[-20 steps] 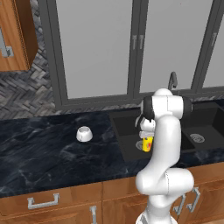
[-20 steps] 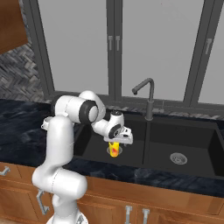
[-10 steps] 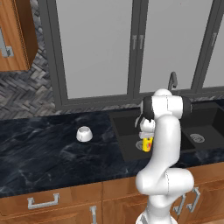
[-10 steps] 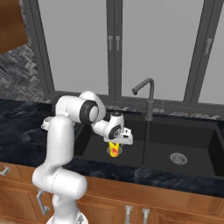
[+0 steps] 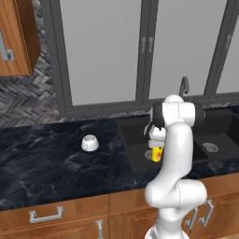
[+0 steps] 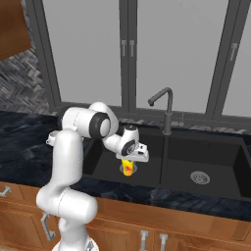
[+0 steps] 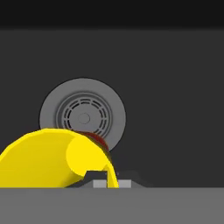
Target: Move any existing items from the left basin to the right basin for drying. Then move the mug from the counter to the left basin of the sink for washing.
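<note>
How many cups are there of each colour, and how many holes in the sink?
Yellow cups: 1, the yellow cup in the left basin, under the pincer.
White mugs: 1, the white mug on the counter.
Sink basins: 2, the left basin and the right basin.
Total: 2 cups and 2 basins, 4 things.

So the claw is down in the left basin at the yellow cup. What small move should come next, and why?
Probably a short straight lift. The claw looks shut on the yellow cup, low in the left basin over its drain. Raising it first should clear the divider before carrying it across to the right basin. The mug waits on the counter.
</note>
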You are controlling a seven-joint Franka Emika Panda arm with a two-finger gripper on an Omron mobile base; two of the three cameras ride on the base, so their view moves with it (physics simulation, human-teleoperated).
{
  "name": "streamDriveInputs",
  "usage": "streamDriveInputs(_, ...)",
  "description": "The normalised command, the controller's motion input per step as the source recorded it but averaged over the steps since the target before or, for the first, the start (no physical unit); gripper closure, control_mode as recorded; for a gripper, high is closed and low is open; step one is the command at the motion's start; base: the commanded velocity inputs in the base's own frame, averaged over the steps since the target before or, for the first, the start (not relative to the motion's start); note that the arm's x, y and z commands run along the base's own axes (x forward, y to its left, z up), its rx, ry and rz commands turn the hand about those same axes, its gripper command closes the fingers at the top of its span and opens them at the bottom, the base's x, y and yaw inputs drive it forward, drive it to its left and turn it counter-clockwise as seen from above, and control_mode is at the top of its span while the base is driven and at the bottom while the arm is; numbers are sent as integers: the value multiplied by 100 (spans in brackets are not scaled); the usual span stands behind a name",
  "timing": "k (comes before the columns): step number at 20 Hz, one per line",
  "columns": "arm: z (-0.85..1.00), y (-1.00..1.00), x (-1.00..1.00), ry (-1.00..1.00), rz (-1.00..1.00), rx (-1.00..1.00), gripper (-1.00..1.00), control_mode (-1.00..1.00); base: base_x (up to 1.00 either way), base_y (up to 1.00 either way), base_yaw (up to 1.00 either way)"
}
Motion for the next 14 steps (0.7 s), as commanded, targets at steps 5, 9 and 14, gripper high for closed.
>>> streamDriveInputs(5,23,0,-24,-2,0,4,100,-100,0,0,0)
streamDriveInputs(9,45,0,-22,-6,0,0,100,-100,0,0,0)
streamDriveInputs(14,55,0,-19,-4,0,0,100,-100,0,0,0)
